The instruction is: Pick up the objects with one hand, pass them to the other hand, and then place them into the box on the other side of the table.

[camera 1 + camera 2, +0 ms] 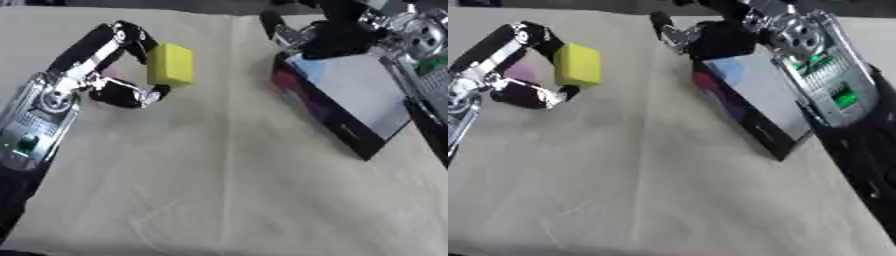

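A yellow block is above the far left of the table, pinched between the fingers and thumb of my left hand. The fingers curl over its top edge and the thumb meets its lower corner. It is lifted off the cloth. A dark-sided box with a pale grey-blue inner face lies askew at the far right. My right hand hovers over the box's far end, dark and blurred.
A cream cloth covers the table. Something pink shows behind my left hand. My right forearm, silver with green lights, runs along the box's right side.
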{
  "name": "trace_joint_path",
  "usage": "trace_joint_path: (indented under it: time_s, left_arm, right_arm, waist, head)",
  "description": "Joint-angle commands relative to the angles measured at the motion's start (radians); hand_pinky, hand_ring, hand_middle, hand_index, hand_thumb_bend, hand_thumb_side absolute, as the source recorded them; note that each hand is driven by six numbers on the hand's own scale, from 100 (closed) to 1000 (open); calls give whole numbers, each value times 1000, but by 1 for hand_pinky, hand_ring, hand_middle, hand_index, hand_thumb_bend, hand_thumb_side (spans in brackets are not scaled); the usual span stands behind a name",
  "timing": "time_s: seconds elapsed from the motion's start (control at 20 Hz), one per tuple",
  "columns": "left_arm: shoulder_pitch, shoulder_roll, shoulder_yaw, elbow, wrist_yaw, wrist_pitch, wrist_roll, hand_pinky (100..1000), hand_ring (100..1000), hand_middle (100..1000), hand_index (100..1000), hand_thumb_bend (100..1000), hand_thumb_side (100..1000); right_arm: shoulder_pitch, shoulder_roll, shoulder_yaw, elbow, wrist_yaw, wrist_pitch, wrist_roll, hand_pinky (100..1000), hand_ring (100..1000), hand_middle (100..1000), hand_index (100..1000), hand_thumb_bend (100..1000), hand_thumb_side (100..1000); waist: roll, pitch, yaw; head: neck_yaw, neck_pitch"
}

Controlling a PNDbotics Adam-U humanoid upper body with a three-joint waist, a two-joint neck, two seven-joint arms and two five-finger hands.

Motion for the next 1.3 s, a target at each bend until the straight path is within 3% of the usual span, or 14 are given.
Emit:
trace_joint_path:
  time_s: [0.05, 0.6, 0.8, 1.0, 1.2, 1.3]
  left_arm:
    - [-25, -5, 2, -5, -3, -2, 9, 704, 545, 541, 484, 152, 100]
    - [-52, -72, -8, -12, 16, -4, 11, 702, 535, 536, 482, 125, 100]
    - [-55, -91, -16, -23, 32, -14, 12, 702, 532, 535, 481, 116, 100]
    - [-56, -100, -22, -33, 53, -19, 6, 701, 528, 534, 481, 104, 100]
    - [-57, -106, -24, -36, 70, -14, 0, 701, 528, 533, 481, 104, 100]
    - [-58, -107, -24, -37, 71, -11, -2, 699, 528, 533, 481, 104, 100]
  right_arm:
    - [-24, -1, 2, -11, 25, -11, 32, 920, 912, 976, 949, 100, 309]
    - [-36, 40, 25, 29, 57, -8, 72, 918, 911, 983, 954, 100, 400]
    - [-40, 53, 33, 51, 76, 0, 81, 917, 911, 985, 956, 100, 389]
    - [-43, 61, 36, 55, 97, -4, 84, 918, 918, 996, 974, 100, 321]
    - [-43, 62, 38, 43, 118, -27, 101, 919, 919, 995, 981, 100, 111]
    - [-43, 62, 38, 41, 123, -39, 116, 921, 920, 995, 980, 100, 100]
  waist:
    - [-8, -43, 2]
    - [-8, -38, 9]
    - [-9, -37, 11]
    - [-9, -36, 12]
    - [-10, -34, 13]
    - [-11, -34, 13]
  head:
    - [-3, -3]
    - [-9, -6]
    - [-13, -6]
    - [-16, -8]
    - [-15, -10]
    - [-15, -10]
